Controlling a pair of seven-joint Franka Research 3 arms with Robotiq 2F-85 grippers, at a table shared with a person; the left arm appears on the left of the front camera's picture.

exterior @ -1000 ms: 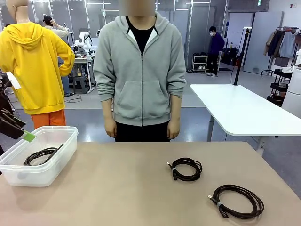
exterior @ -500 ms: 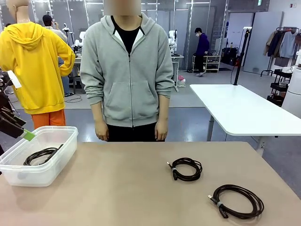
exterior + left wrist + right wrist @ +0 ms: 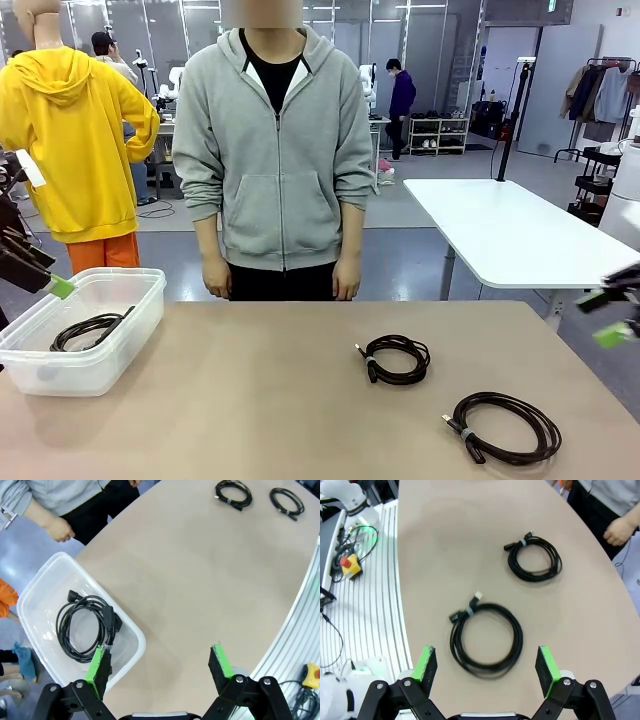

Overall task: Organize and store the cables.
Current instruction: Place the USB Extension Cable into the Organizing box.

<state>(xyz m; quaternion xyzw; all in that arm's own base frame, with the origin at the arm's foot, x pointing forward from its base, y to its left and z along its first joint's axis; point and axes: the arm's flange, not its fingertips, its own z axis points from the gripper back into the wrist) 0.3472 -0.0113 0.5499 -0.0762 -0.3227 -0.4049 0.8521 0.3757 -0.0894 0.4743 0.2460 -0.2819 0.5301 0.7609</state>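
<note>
Two coiled black cables lie on the tan table: one mid-table and a larger one near the front right. A third coil rests inside the clear plastic bin at the left. My left gripper hovers open over the bin's left rim; its wrist view looks down on the bin and the coil in it at the left, with bare table between the open fingers. My right gripper is blurred at the right edge, open above the larger coil, with the smaller coil beyond.
A person in a grey hoodie stands at the far edge, hands down by the sides, off the table. A white table stands behind at the right. Wide bare tabletop lies between the bin and the coils.
My right gripper has come into the front view at the right edge, still moving. The person has shifted a little to the left. Cables, bin and left gripper have not moved.
</note>
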